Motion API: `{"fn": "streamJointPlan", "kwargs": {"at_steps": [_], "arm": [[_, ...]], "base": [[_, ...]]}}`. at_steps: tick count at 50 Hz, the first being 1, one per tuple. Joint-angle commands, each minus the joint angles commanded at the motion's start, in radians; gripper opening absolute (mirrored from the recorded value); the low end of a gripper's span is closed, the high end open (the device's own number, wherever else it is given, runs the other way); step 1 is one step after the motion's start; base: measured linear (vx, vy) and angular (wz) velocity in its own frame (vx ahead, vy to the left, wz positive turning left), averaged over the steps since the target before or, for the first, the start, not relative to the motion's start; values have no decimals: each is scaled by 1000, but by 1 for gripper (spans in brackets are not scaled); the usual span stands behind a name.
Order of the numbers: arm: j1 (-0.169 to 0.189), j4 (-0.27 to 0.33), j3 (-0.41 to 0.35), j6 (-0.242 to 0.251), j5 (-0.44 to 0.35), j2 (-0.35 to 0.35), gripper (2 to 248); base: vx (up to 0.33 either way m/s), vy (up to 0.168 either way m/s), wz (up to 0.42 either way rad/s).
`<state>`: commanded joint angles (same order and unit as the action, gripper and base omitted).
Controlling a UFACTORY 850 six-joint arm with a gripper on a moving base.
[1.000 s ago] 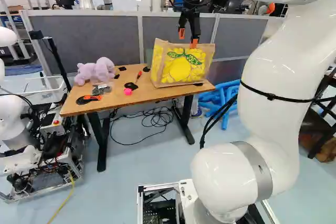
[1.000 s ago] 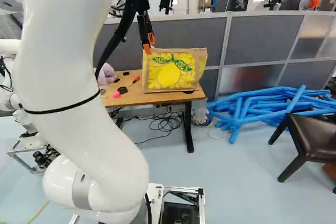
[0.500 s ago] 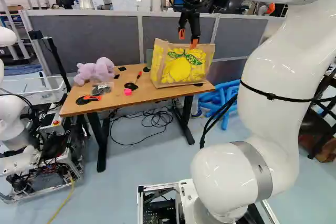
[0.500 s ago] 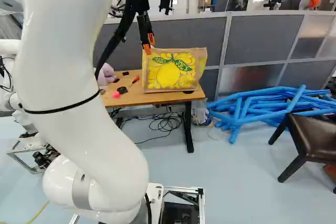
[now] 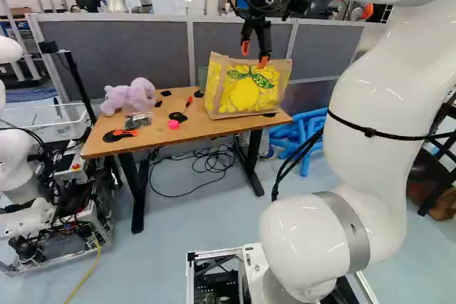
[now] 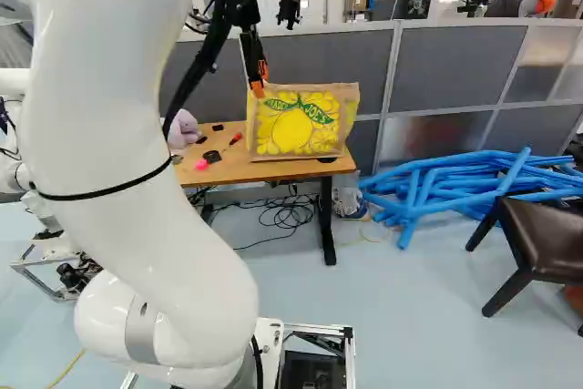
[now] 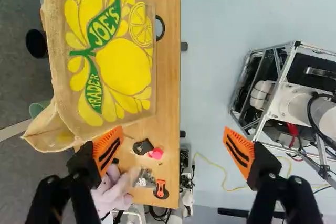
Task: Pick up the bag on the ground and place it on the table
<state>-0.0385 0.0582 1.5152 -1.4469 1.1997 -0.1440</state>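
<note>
1. While the bag (image 5: 246, 95) stands upright on the table (image 5: 203, 128), the gripper (image 5: 254, 55) is up by its top edge w/ nothing clamped.
2. Gripper: fingers wide apart, orange pads facing, per wrist view; the bag isn't between them. One fingertip overlaps the bag's top corner in that view; can't tell if it's touching.
3. Bag loc.: at the table's R end in L base view, tan w/ yellow fruit & green leaves on the face toward the base.
4. Rest of tabletop, L base view: purple plush (image 5: 130, 96) at the far L, clear packet (image 5: 138, 121) near it, orange-and-black tool (image 5: 125, 134) by the front edge, pink item (image 5: 173, 124) btwn tool & bag, red-handled tool (image 5: 189, 102) nearer the bag.
5. Under table: loose black cables (image 5: 214, 161) on the floor (image 5: 206, 222).
6. R base view: pile of blue tubes (image 6: 455, 179) on floor R of table, dark chair (image 6: 551, 230) at the R edge, gray partition (image 6: 460, 66) behind.
7. L side of L base view: another robot (image 5: 21, 169), white, partly cut off, next to table.
</note>
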Motion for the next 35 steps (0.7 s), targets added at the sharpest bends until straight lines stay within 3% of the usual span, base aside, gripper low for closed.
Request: {"fn": "streamJointPlan", "kwargs": {"at_steps": [35], "arm": [[4, -6, -150, 152, -218, 44, 247]], "base": [[0, 0, 0]]}}
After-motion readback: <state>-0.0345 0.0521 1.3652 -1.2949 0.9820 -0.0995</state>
